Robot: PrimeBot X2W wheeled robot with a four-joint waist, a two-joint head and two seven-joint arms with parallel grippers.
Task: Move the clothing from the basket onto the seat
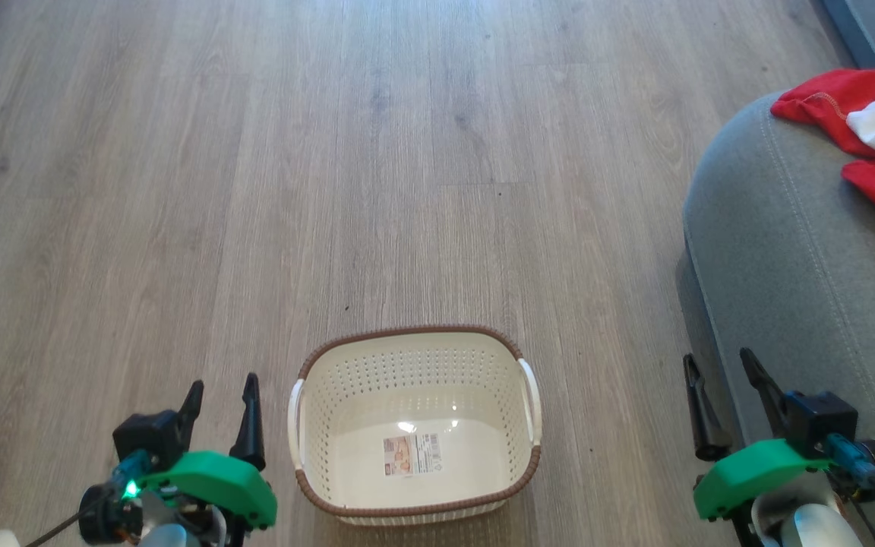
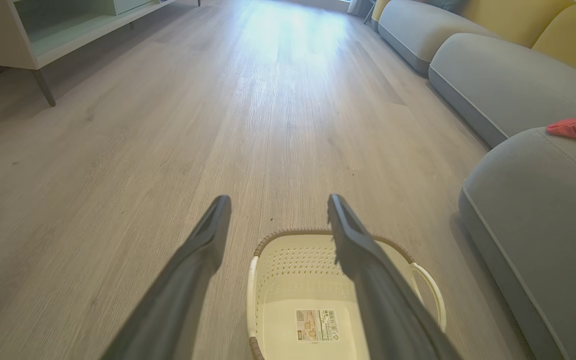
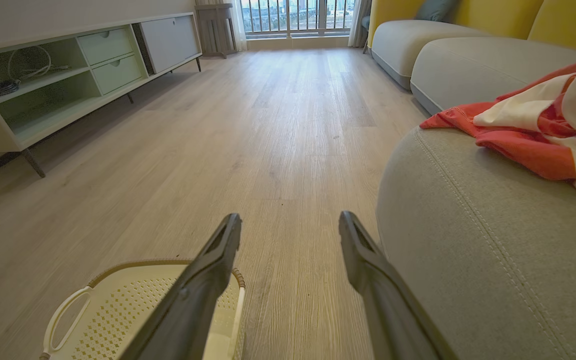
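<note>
Sitting on the wooden floor (image 1: 331,152) right in front of the robot, the basket (image 1: 407,372) shows its cream bottom with the label sticker (image 1: 412,453) in plain sight. The clothing (image 1: 863,129) lies in a red-and-white heap on top of the grey seat (image 1: 787,266), off to the robot's right and well apart from the basket. A strip of floor runs between basket and seat. The left pincer (image 1: 225,381) hangs just beside the basket's left handle, its two dark fingers spread wide with nothing between them. The right pincer (image 1: 716,355) hovers at the seat's rounded edge, its fingers just as wide apart and gripping nothing. A low cabinet (image 3: 68,85) stands along the left wall.
</note>
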